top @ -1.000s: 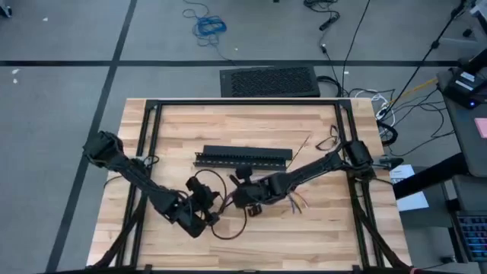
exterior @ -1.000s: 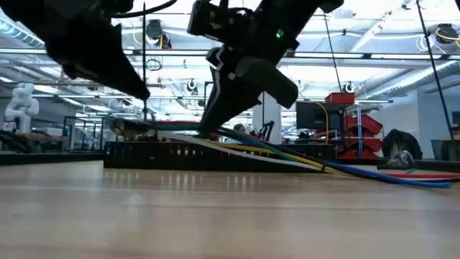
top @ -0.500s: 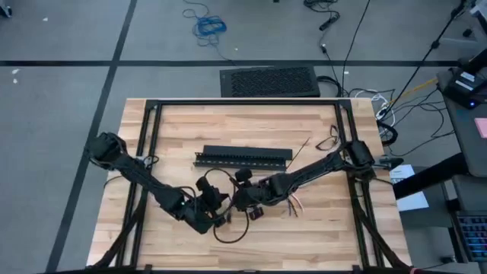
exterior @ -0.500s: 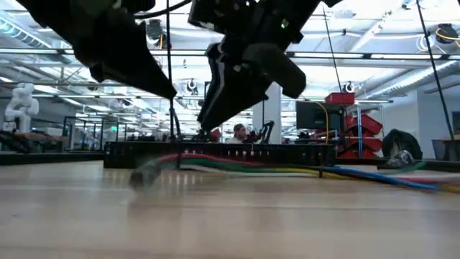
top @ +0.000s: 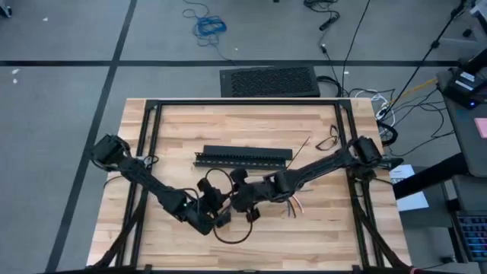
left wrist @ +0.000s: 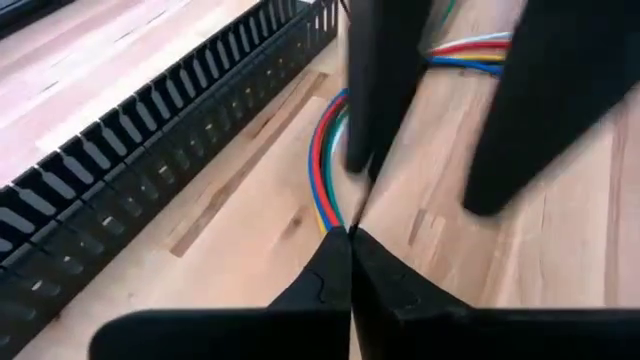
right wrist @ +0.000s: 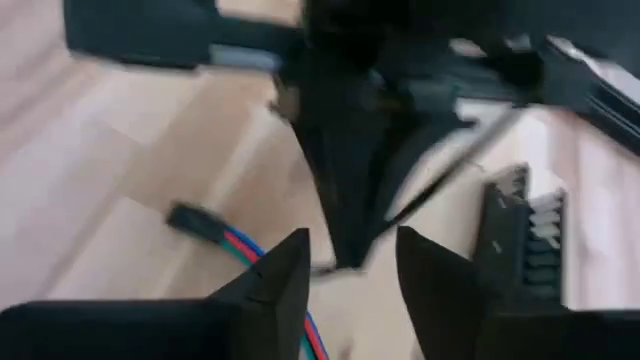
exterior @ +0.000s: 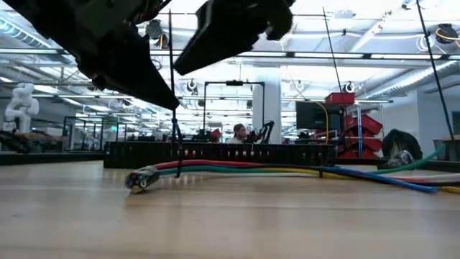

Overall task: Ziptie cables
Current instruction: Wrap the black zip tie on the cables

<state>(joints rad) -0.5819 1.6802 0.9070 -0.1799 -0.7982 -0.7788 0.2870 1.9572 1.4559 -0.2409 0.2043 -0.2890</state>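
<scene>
Right gripper (exterior: 237, 29) has lifted off, jaws apart; cables (exterior: 230, 170) dropped flat on the surface, centre of low frame, before the bar (exterior: 215, 154). My left gripper (left wrist: 350, 232) keeps jaws clamped on ziptie (exterior: 172, 108); cinching comes next, I judge

No legible text, apparently.

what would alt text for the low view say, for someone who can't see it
Seen level across a wooden table, the cables, a bundle of red, green, yellow and blue wires, lie flat in front of a long black slotted bar. A thin dark ziptie rises from the bundle near its capped end toward two dark arms overhead, with a blurred workshop behind.
</scene>
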